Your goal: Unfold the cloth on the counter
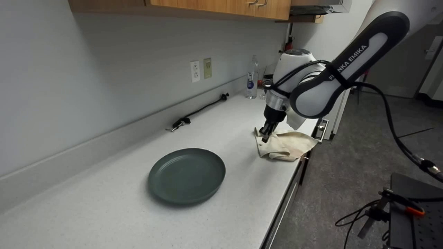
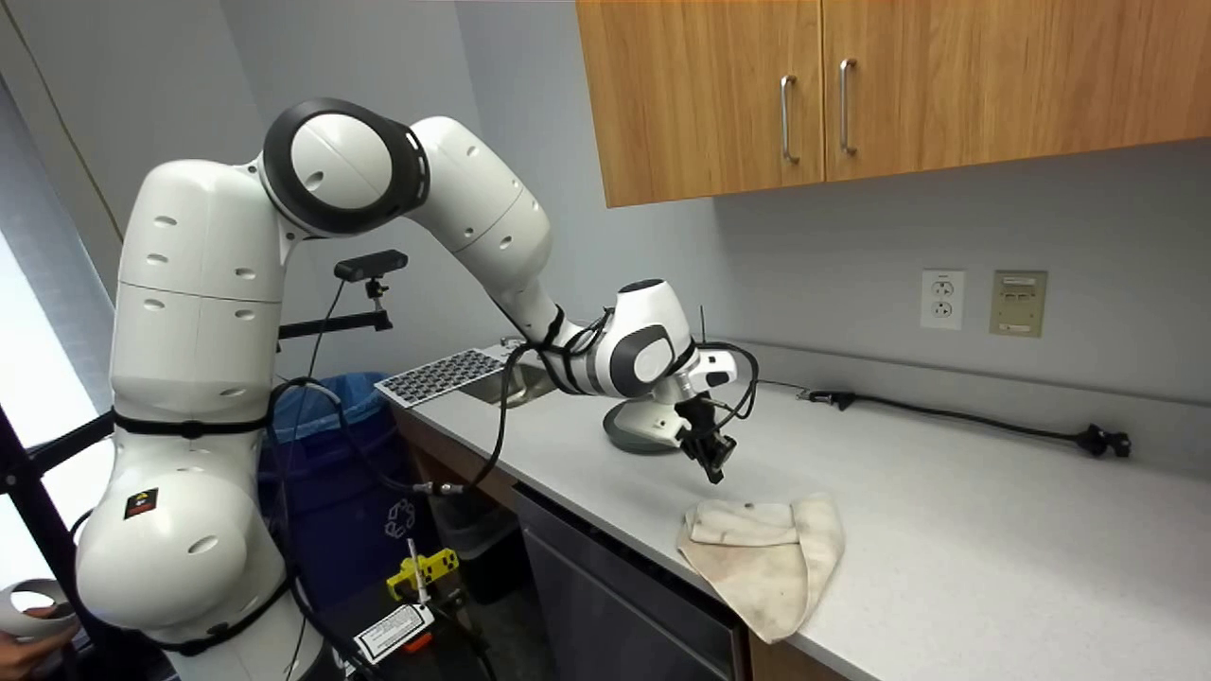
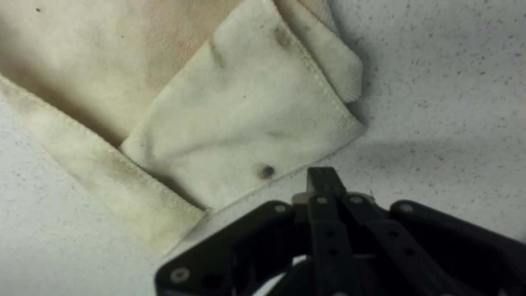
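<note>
While the long, smooth white worktop point(image 2: 993, 567) gives you a firm, flat base in both exterior views, expect little grip from it; fabric will likely slide when dragged. Round, dark grey-green plate point(image 1: 187, 176), lower middle of an exterior view, well apart from your work. Small, thin cream-beige fabric rag point(image 2: 757, 591) lies partly folded on the worktop, low and right of centre in an exterior view, a corner reaching the front edge; whether it overhangs, you can't be sure. Judge it light, limp, hard to damage; it should buckle if shoved, so pull. Black two-fingered gripper point(image 3: 326, 176), lower centre of the wrist view: fingertips together, nothing between them, apart from the rag and near its folded edge. You'd spread them first. Pale folded-over flap point(image 3: 242, 111), middle of the wrist view: take its loose-looking upper-left edge, shallow bite, top layer only; too deep and the whole rag probably comes up. Narrow turned-in strip point(image 3: 119, 185), lower left of the wrist view: second hold, by its stitched hem point(image 3: 160, 189), which should pinch well. Small dark spot point(image 3: 267, 172), just left of the fingertips there: marks the fold side, poor place to grip.
</note>
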`<state>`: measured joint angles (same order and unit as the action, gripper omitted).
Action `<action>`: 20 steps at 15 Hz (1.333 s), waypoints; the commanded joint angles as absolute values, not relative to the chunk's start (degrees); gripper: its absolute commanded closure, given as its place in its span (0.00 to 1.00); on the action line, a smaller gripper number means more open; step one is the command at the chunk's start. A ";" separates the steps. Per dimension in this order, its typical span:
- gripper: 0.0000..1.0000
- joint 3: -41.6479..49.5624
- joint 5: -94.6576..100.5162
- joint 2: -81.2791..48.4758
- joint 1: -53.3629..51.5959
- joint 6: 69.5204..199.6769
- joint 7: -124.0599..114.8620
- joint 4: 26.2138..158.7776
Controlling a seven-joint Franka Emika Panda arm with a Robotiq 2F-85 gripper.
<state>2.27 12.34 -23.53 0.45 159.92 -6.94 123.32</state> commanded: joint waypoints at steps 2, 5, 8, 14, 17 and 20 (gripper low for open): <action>1.00 0.34 7.54 -24.67 1.35 157.42 -0.29 121.75; 1.00 0.77 7.36 -25.05 1.30 157.00 0.80 122.00; 1.00 0.91 7.35 -25.50 1.51 156.60 1.15 122.02; 1.00 0.33 7.22 -26.99 1.45 156.69 1.78 121.02; 1.00 0.22 7.49 -28.21 1.21 156.39 2.03 119.76; 1.00 0.03 7.47 -29.31 1.31 155.96 2.40 118.78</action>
<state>0.70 9.34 -27.78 0.87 157.78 -0.26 121.07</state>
